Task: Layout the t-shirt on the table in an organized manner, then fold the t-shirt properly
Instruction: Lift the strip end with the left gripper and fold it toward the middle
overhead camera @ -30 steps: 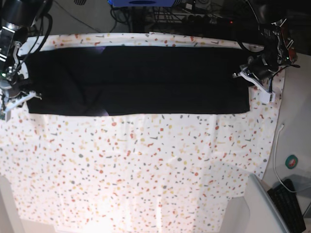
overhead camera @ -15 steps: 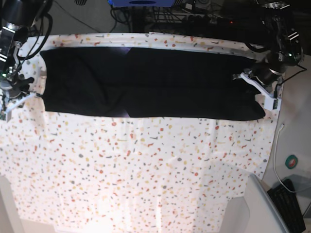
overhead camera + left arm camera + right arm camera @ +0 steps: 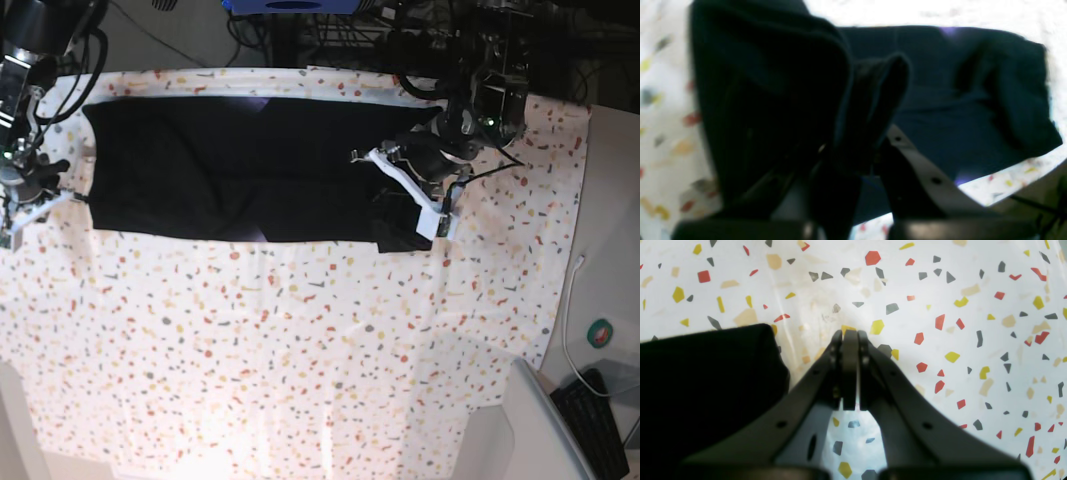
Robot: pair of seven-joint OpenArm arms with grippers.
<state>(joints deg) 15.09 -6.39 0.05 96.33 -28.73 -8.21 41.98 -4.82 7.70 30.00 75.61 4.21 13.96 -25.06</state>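
- The wide flat table with a white cover speckled in red, orange, yellow and grey flecks (image 3: 300,340) fills the base view; every place below is given relative to it.
- At the table's left edge, the right gripper, a black two-fingered pincer (image 3: 850,335), has its jaws pressed fully together with nothing between them. It rests on the bare speckled cover, just beside the cloth's left end and apart from it.
- Along the table's far side lies the large black short-sleeved cloth t-shirt (image 3: 230,180), soft and matte, spread in a long band from near the left edge toward the middle.
- Its right end is lifted off the table and doubled back over the band.
- Right of the table's centre, the left gripper, a black pincer with white finger plates (image 3: 412,195), has its jaws clamped nearly together on that raised end of the t-shirt.
- In the blurred left wrist view, a thick fold of black cloth (image 3: 773,100) hangs over the fingers.
- The right part of the table's cover lies bare.
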